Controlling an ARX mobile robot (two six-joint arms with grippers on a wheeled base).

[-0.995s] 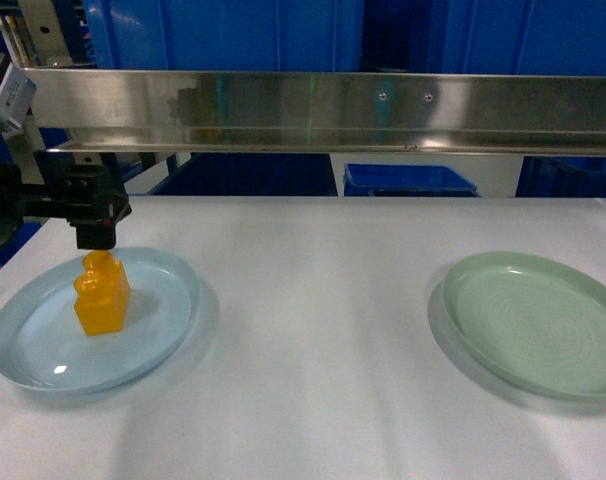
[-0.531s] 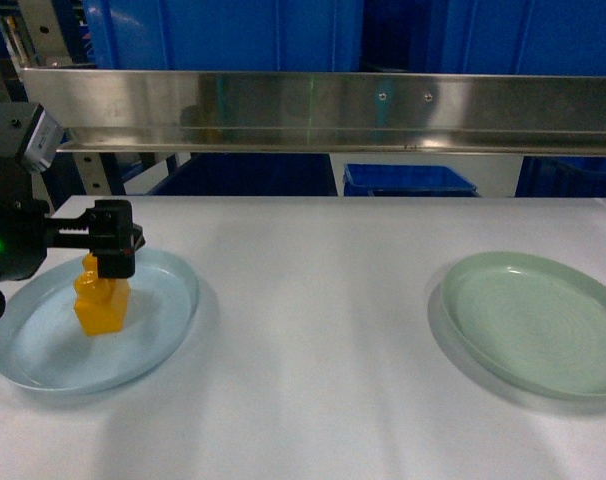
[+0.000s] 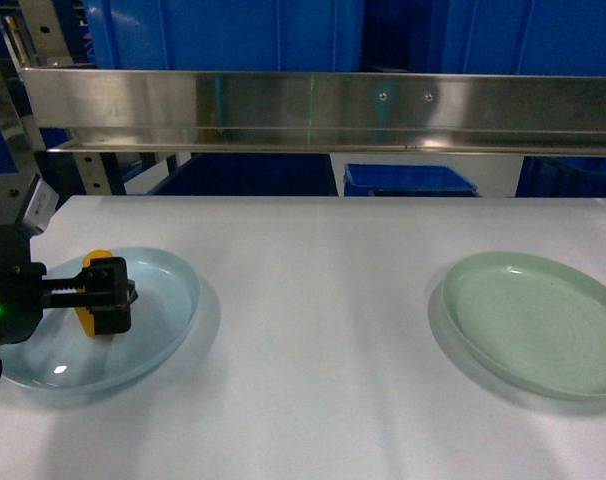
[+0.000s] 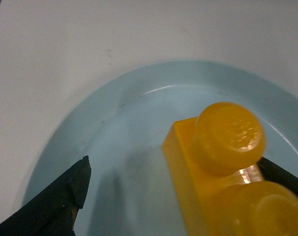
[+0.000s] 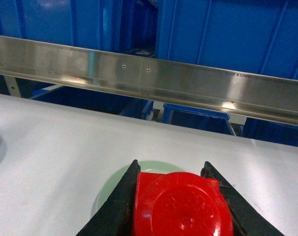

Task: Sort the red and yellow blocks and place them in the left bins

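Observation:
The yellow block (image 3: 96, 261) stands on the pale blue plate (image 3: 168, 300) at the left. My left gripper (image 3: 107, 296) is low over that plate, open, with its fingers on either side of the block. In the left wrist view the two-stud yellow block (image 4: 213, 162) lies against the right finger, and the left finger (image 4: 65, 196) is well apart from it. My right gripper (image 5: 171, 169) is out of the head view. It is shut on the red block (image 5: 181, 206), held above the green plate (image 5: 109, 191).
The green plate (image 3: 533, 325) lies on the white table (image 3: 313, 330) at the right. A steel rail (image 3: 323, 110) runs across the back, with large blue bins (image 3: 223, 35) behind it and a lower blue crate (image 3: 408, 180) beneath.
My left gripper has come down from above the yellow block and now straddles it on the pale blue plate, hiding most of it. The block has not moved.

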